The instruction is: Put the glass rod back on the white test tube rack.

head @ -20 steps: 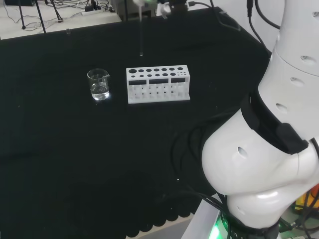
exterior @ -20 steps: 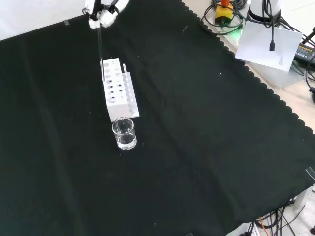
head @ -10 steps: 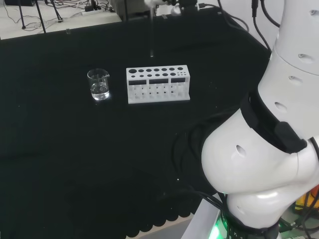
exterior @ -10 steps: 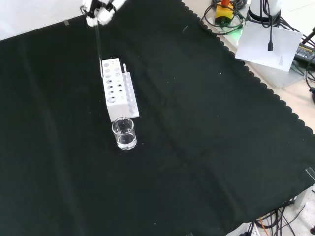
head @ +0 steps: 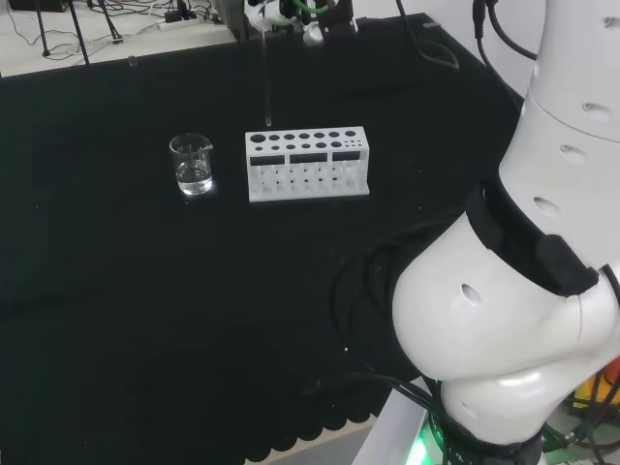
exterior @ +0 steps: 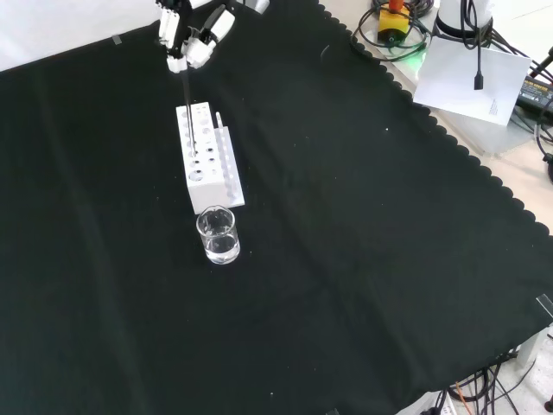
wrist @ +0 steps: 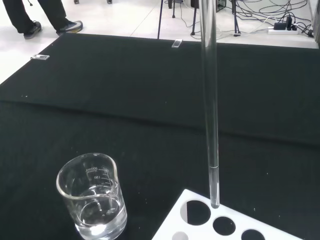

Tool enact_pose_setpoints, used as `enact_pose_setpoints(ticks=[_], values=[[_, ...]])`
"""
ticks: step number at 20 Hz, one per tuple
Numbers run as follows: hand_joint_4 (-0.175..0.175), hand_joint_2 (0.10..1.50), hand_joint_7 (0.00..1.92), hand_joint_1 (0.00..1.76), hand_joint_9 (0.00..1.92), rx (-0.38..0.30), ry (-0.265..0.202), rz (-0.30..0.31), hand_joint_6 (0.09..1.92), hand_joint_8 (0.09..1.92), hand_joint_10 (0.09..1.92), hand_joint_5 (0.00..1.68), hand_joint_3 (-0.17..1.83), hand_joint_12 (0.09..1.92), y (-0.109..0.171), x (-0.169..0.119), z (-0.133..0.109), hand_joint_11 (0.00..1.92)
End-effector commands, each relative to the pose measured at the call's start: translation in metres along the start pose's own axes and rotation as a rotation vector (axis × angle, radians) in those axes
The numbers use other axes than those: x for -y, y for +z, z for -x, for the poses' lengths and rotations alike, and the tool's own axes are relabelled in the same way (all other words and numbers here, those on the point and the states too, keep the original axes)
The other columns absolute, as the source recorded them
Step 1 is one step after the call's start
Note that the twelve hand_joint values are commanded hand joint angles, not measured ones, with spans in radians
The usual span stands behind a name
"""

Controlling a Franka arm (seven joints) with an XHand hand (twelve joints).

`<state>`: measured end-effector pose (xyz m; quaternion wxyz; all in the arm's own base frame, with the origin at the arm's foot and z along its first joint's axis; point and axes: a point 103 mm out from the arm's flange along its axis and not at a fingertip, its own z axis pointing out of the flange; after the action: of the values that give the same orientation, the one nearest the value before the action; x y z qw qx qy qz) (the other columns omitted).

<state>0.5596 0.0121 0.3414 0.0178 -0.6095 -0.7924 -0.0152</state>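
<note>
Hand (exterior: 192, 39) pinching glass rod (wrist: 210, 110) upright, tip above white rack (exterior: 207, 157)

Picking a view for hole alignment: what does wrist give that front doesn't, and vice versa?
Wrist: the rod tip close up, hanging just above the rack's top plate beside an end hole, not yet in; also liquid in the beaker and the floor behind the bench.

Front: the hand pinching the rod's top, the whole rack end to end, and the beaker just past the rack's near end.

Both: rod upright over the rack, beaker standing apart on the cloth.
</note>
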Motion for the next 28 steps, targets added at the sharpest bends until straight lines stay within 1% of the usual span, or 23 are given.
enact_pose_setpoints(ticks=[1, 7, 10, 19, 28], values=[[-0.175, 1.13, 1.14, 1.31, 1.64, -0.002, -0.002, -0.01, 0.44, 1.09, 0.95, 1.17, -0.17, 0.76, 0.008, 0.001, 0.001, 1.68], [-0.175, 1.13, 1.14, 1.31, 1.64, -0.013, 0.006, -0.017, 0.44, 1.09, 0.95, 1.17, -0.17, 0.76, 0.012, 0.001, 0.004, 1.68], [-0.175, 1.13, 1.14, 1.31, 1.64, -0.015, 0.012, -0.023, 0.44, 1.09, 0.95, 1.17, -0.17, 0.76, 0.019, 0.0, 0.009, 1.68], [-0.175, 1.13, 1.14, 1.31, 1.65, -0.018, 0.009, -0.029, 0.44, 1.09, 0.95, 1.17, -0.17, 0.76, 0.026, -0.008, 0.012, 1.68], [-0.175, 1.13, 1.13, 1.31, 1.65, -0.038, 0.02, -0.069, 0.44, 1.09, 0.95, 1.17, -0.17, 0.76, 0.053, -0.009, 0.022, 1.68]])
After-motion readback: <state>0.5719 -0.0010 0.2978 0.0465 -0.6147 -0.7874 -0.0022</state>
